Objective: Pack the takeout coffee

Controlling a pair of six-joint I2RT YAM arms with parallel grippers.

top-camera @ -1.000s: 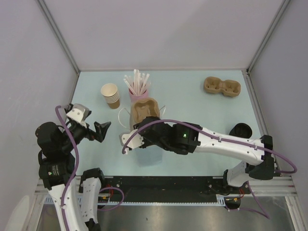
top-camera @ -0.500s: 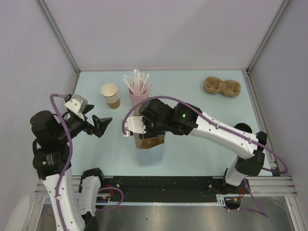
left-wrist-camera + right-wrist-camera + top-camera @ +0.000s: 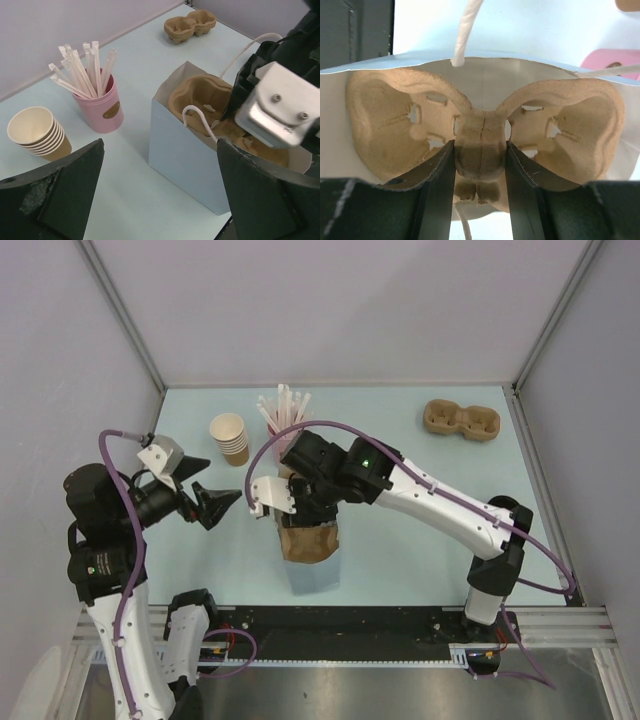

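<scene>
paper bag: pale, upright, mouth open, white cord handles; stands near pink straw cup, on its arm-base side, not touching. cup carrier: brown moulded pulp, two wells, flat inside bag, wells facing up, lobes near rim; centre bridge pinched by right gripper. takeout coffee not made out.

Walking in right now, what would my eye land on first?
The right hand, mid-table, pinching the middle of a brown moulded cup carrier that lies inside an open pale paper bag. To the bag's left, the left hand hovers wide open. Just behind stands a pink cup of white straws.
</scene>
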